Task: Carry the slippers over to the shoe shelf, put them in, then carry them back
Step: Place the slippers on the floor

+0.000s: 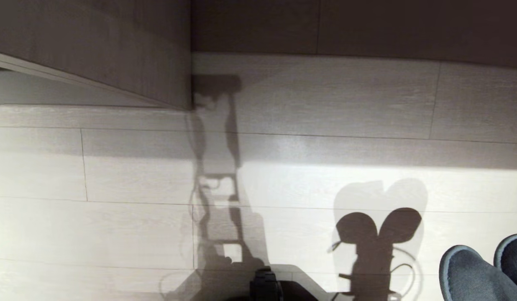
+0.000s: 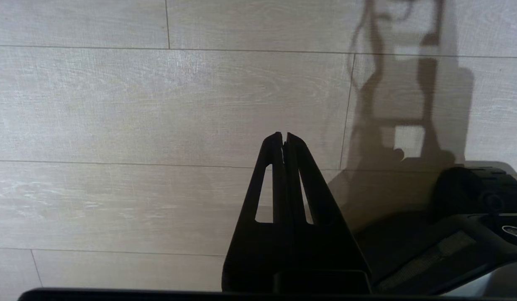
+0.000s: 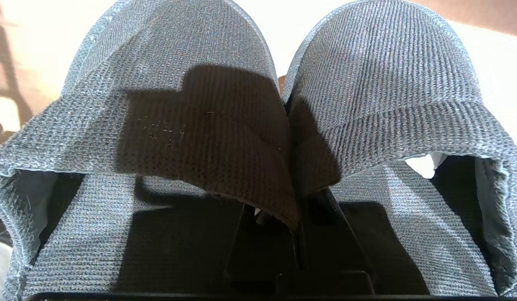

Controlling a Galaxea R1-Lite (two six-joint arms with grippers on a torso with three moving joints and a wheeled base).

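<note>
Above the floor [image 1: 116, 234], right gripper [image 3: 298, 217] pinches slippers [image 3: 179, 104].

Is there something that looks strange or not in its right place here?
Nothing looks damaged or spilled. The only unusual thing: the slippers are not on the floor; the right gripper pinches both together by their inner straps, toes side by side. The left gripper is shut and empty.
</note>
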